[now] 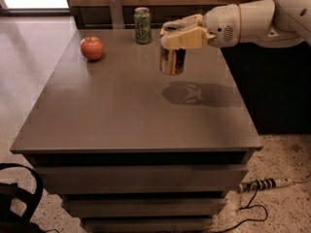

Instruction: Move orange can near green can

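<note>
Gripper (171,34) cream-beige, upper centre of frame, clamped on orange can (172,61): golden-brown metallic, silver top. Green can (142,27): mottled pale-green, silver top. Apple (92,48) red. Surface (121,115) matte grey-brown. Arm (252,16) white.

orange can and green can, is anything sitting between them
Nothing. The camera view shows only bare table between the orange can, held aloft in the gripper, and the green can. The apple sits well off to the side.
</note>
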Controlling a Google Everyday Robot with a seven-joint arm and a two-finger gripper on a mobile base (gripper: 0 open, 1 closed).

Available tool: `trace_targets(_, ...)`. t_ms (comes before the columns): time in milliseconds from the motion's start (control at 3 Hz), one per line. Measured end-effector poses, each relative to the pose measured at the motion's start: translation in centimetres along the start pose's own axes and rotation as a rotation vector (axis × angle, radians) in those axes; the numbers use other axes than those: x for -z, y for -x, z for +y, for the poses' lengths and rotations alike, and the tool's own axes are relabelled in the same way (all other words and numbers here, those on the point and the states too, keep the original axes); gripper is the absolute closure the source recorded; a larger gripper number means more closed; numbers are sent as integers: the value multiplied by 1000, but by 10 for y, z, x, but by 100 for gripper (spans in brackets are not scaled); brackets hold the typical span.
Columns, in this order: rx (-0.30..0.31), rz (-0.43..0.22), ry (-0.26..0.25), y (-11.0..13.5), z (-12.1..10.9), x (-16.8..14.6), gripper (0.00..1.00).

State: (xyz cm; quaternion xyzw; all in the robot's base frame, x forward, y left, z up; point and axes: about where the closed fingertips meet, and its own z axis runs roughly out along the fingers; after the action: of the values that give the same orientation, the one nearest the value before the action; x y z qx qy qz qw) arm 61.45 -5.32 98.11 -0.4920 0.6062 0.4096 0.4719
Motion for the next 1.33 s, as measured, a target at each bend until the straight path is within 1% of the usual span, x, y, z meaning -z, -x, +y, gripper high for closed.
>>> trace_targets(333,16,-40,-100,26,-49,13,100)
trace_targets(667,45,-30,-226,44,-79,19,100)
trace_targets(1000,62,-47,-382,53,-112,21,100)
trace_targets(1333,66,-38,-380,54,-117,14,100)
